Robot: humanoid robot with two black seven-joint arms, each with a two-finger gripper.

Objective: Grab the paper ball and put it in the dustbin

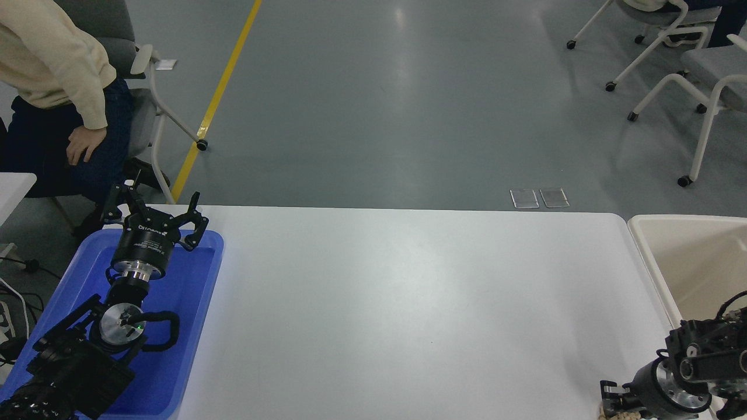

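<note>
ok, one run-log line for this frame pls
phase: grasping | right gripper: down on paper ball at near-right table edge, closure unclear | left gripper: parked open over blue tray | dustbin: right of table, ball not in

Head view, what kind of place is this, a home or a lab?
Probably a robotics lab or workshop: grey floor with a yellow line, wheeled office chairs, and a white table.

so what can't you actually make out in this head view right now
- Crumpled tan paper ball: only a sliver shows, cut off by the bottom edge and covered by the right black gripper.
- Right gripper: fingers mostly hidden at the bottom edge; grip unclear.
- Cream-beige plastic dustbin: cut off by the right edge.
</note>
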